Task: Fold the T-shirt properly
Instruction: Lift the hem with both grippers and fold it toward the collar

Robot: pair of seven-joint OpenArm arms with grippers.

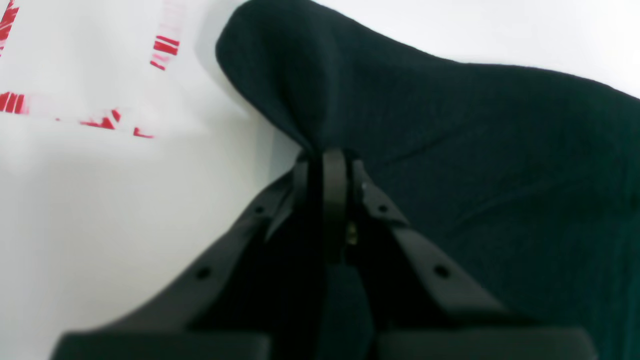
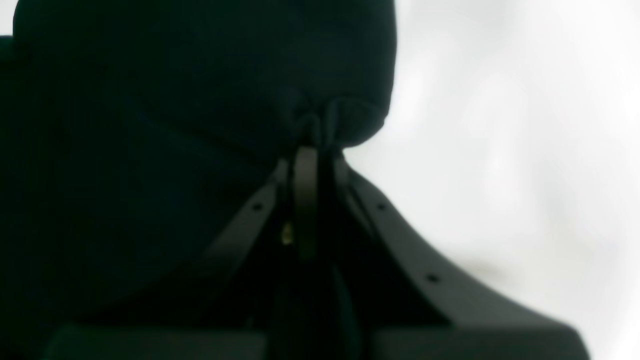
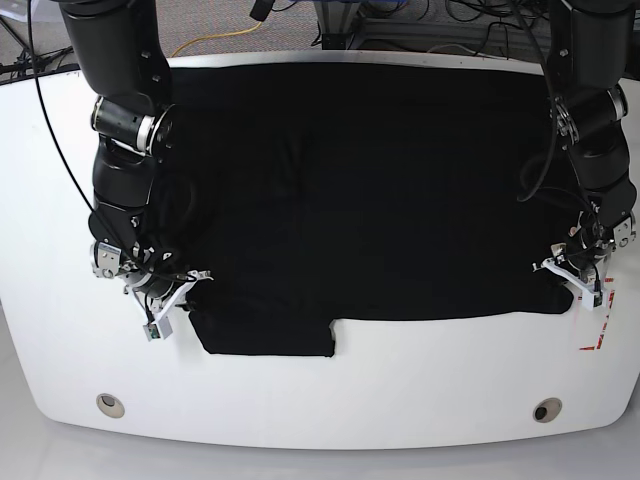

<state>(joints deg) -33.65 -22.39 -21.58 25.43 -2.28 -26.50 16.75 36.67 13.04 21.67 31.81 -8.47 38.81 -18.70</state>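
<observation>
Both jaws closed on cloth. Left gripper [image 1: 334, 159]: jaws pinched tight together, a peak of black fabric bunched up right at the tips. Right gripper [image 2: 312, 152]: same state, jaws shut on a puckered fold of the cloth.

T-shirt [image 3: 360, 190] lies spread flat on the white desk [image 3: 330, 385], covering most of it. Base view: right gripper [image 3: 172, 290] has the near corner on one end of the shirt, left gripper [image 3: 578, 278] the near corner on the opposite end. One small flap [image 3: 262, 335] of the shirt juts toward the near desk edge, close beside the right jaws.

Key relation: from each set of jaws the body of the shirt runs back beneath the arms and inward, toward the other arm. Long axis of the spread cloth runs jaw to jaw, across the desk; the held edge is the near long edge. Neither arm is nearer; each has its own end.

Red tape marks [image 1: 165, 47] on the desk lie outboard of the left jaws, clear of the cloth.

Judgement: grips look set for a lift-and-carry of the near edge over the far edge. Print not visible in any view.
</observation>
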